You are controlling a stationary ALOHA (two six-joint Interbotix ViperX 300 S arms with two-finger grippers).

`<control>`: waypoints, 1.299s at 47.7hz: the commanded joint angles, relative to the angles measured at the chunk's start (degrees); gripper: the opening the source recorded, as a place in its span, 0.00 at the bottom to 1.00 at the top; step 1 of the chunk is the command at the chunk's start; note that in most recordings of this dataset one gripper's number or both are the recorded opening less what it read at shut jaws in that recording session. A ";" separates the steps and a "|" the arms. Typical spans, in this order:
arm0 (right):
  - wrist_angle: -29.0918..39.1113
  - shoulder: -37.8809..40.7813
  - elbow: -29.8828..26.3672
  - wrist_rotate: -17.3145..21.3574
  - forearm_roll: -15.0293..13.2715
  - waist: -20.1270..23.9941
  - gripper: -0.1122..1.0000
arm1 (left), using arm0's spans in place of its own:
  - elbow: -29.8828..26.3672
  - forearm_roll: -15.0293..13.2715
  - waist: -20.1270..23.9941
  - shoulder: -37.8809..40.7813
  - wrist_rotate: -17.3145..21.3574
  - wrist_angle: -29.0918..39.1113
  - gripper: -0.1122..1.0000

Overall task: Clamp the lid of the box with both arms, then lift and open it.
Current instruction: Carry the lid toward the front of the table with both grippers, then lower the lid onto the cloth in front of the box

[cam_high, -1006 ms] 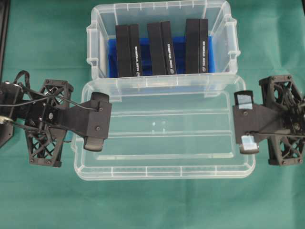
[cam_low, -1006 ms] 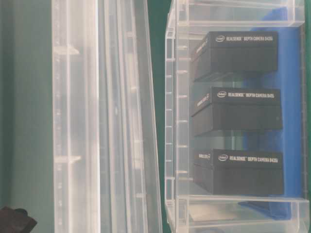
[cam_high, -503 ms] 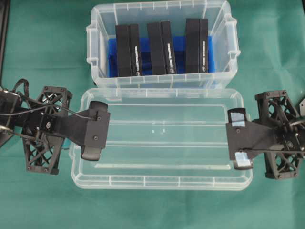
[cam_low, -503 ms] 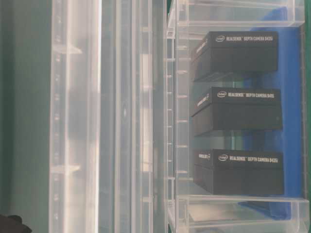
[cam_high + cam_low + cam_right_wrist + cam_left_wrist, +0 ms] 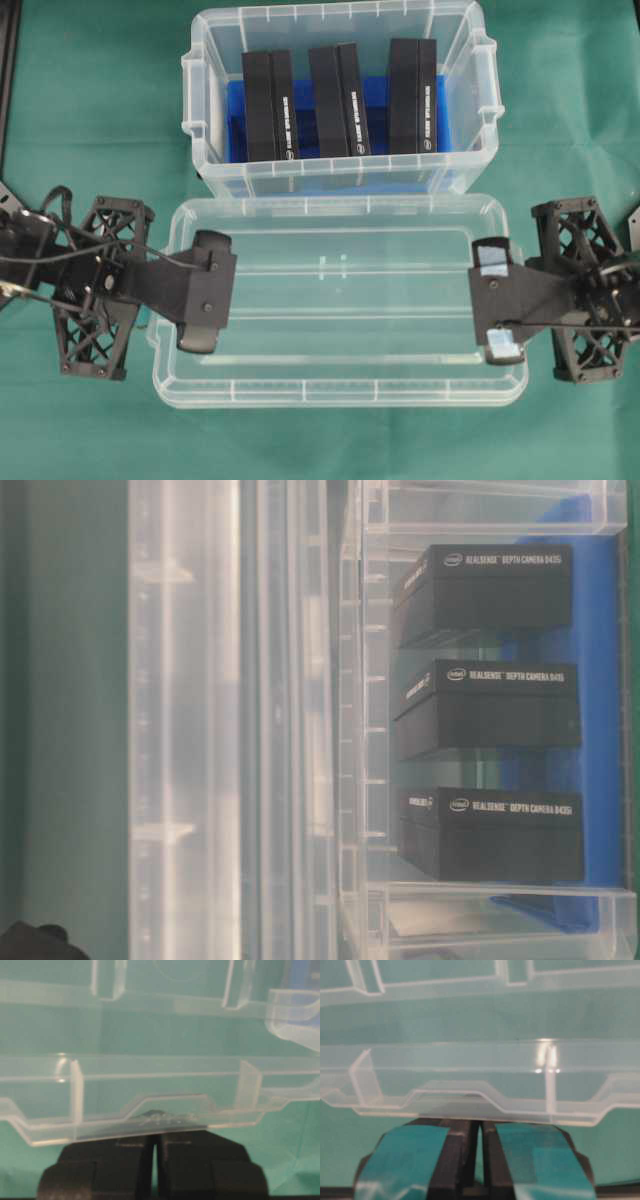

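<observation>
The clear lid (image 5: 340, 300) is off the box and lies level in front of it, held at both short ends. My left gripper (image 5: 205, 292) is shut on the lid's left end tab. In the left wrist view the teal-taped fingers (image 5: 415, 1152) of this gripper (image 5: 480, 1130) meet under the lid (image 5: 470, 1080). My right gripper (image 5: 493, 300) is shut on the right end tab. It shows in the right wrist view (image 5: 155, 1147) under the lid (image 5: 150, 1090). The open box (image 5: 195, 100) stands behind with three black blocks (image 5: 338, 100) on its blue bottom.
Green cloth (image 5: 90, 100) covers the table around the box and lid. In the table-level view the lid (image 5: 190, 730) stands left of the box wall (image 5: 355, 730). A corner of the box (image 5: 295, 1015) shows at the top right of the right wrist view.
Both grippers have carried the lid toward the table's front. It overlapped the box's front rim before and now sits apart from it.
</observation>
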 commanded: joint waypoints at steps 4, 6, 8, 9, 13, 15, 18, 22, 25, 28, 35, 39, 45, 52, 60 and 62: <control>-3.60 1.76 -2.72 0.26 -2.64 -0.88 0.10 | -3.60 1.76 1.23 1.14 -0.70 -3.60 0.11; -4.13 2.20 -2.20 0.35 -2.64 -0.97 0.10 | -3.16 1.76 1.23 1.49 -0.70 -4.13 0.11; -5.27 2.72 -1.32 0.35 -2.64 -0.97 0.10 | -2.64 1.76 1.23 1.85 -0.88 -4.92 0.11; -5.80 2.90 -0.88 0.35 -2.64 -0.97 0.10 | -2.20 1.76 1.23 2.02 -0.97 -5.36 0.11; -8.70 3.78 0.88 0.53 -2.64 -0.97 0.10 | -0.53 1.76 1.32 2.81 -2.02 -8.17 0.11; -10.20 4.22 1.85 0.97 -2.55 -0.97 0.10 | 0.44 1.76 1.32 3.16 -2.37 -9.49 0.11; -12.92 5.01 3.60 2.46 -2.64 -0.97 0.10 | 1.67 1.76 1.23 3.87 -3.08 -11.16 0.11; -15.64 5.80 5.54 4.75 -2.55 -0.97 0.10 | 3.60 1.76 1.23 5.01 -4.22 -13.54 0.11; -17.40 6.24 6.86 6.24 -2.64 -0.97 0.10 | 4.83 1.76 1.23 5.80 -5.10 -14.94 0.11; -18.98 6.59 7.91 7.12 -2.64 -0.97 0.10 | 5.80 1.76 1.32 6.42 -5.80 -16.35 0.11; -21.88 7.38 10.20 7.82 -2.64 -0.97 0.10 | 8.61 1.67 1.23 8.53 -6.15 -20.30 0.11; -23.29 8.26 11.51 7.82 -2.55 -0.97 0.10 | 9.84 1.76 1.23 9.67 -6.59 -22.50 0.11; -25.58 9.23 12.74 7.82 -2.64 -0.97 0.10 | 10.81 1.76 1.23 10.63 -7.03 -24.96 0.11; -27.51 10.28 13.36 7.91 -2.64 -1.05 0.10 | 11.16 1.67 1.23 11.78 -7.12 -25.49 0.11; -28.48 11.43 13.18 7.91 -2.64 -0.97 0.10 | 11.34 1.58 1.32 12.13 -7.03 -25.58 0.11; -28.48 11.43 13.18 7.91 -2.64 -0.97 0.10 | 11.34 1.49 1.32 12.13 -7.12 -25.58 0.11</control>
